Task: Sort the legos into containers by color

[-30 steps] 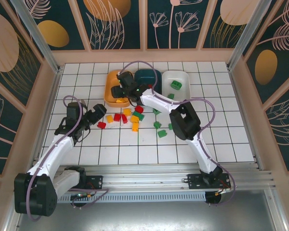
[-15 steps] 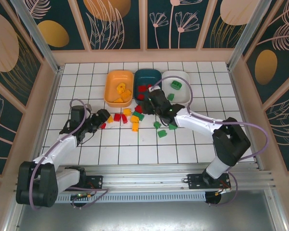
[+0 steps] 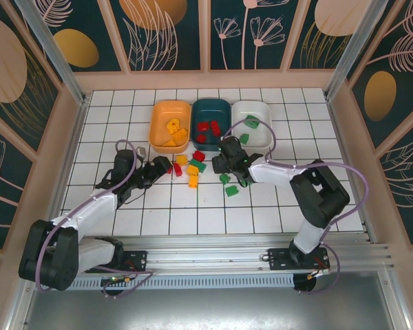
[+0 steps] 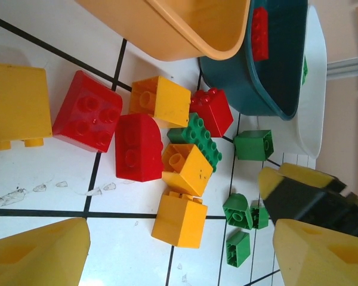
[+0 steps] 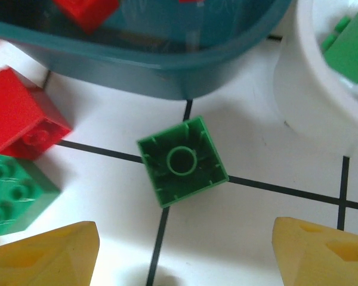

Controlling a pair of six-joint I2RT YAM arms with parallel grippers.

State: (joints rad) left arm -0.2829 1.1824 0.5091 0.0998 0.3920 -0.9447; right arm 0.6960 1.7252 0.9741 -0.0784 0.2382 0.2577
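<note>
Side by side stand an orange bowl with yellow bricks, a teal bowl with red bricks and a white bowl with green bricks. Loose bricks in all three colours lie scattered just before them.

Left arm stretched low toward tabletop centre, right arm folded back leftward; left gripper and right gripper jaws spread wide.
</note>
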